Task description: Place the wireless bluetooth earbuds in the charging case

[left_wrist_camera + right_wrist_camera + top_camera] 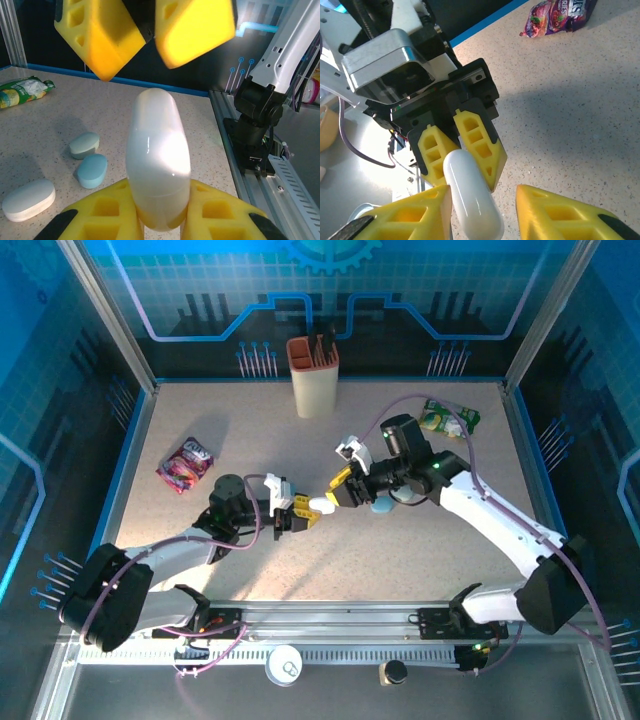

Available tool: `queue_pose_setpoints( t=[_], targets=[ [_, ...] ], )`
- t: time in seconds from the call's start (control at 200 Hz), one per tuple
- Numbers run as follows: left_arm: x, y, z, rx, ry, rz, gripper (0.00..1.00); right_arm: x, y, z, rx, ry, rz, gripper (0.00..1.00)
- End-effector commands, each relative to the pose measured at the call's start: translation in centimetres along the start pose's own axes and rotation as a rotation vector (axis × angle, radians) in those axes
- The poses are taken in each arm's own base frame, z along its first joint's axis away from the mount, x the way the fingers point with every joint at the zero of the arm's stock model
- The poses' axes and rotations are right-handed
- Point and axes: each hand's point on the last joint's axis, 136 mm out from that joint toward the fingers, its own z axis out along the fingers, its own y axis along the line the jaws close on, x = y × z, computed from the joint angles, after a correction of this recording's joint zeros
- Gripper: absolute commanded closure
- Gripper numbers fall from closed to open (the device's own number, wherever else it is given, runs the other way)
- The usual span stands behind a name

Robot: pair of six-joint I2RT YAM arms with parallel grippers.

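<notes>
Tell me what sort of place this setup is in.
Probably a robot test cell: blue circuit-print backdrop panels, aluminium frame posts, and the left arm and right arm bolted to a rail at a speckled table.

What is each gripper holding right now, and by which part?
Left gripper clamps the white case by one end. Right gripper stands open around its other end, not gripping.

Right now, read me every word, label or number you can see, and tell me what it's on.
Purple snack bag: white lettering, cut off and blurred, no whole word readable.
Green packet: print too small to read.
White case: no markings visible.
</notes>
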Motion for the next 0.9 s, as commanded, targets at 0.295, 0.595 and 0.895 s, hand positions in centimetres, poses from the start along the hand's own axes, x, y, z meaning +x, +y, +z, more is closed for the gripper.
queue_pose_setpoints(
  t=[0.295,0.595,0.895],
  targets=[
    [-2.4,-0.8,0.2,0.090,-0.042,-0.053,0.83,2.0,1.4,1.4,-0.016,-0.002,-0.256,0.42],
    [-2.1,-1.0,0.2,0.104,-0.032,-0.060,0.83,1.6,1.6,1.2,-0.043,-0.051,-0.234,0.66],
    [-1.5,0.1,0.2,0.050,-0.041,-0.043,0.49,1.5,0.7,1.0,-0.021,-0.096,-0.193,0.79]
  ],
)
